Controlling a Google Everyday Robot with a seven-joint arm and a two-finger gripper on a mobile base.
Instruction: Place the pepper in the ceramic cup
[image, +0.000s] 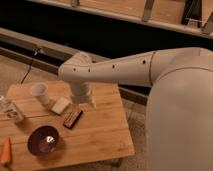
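Hovering mid-frame, jaws wide and empty, your gripper (89, 102) could nudge the pepper (6, 150) off the lower-left edge of the table (102, 135).

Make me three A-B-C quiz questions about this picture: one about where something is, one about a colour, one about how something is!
1. Where is the gripper?
A above the table, a little way from the ceramic cup
B under the table
C on the floor

2. What colour is the bowl?
A white
B dark purple
C green

3. The pepper is:
A in the ceramic cup
B in the gripper
C lying on the table

Answers:
1 A: it hangs over the wooden top.
2 B: it looks glossy dark purple.
3 C: it lies at the table's edge.
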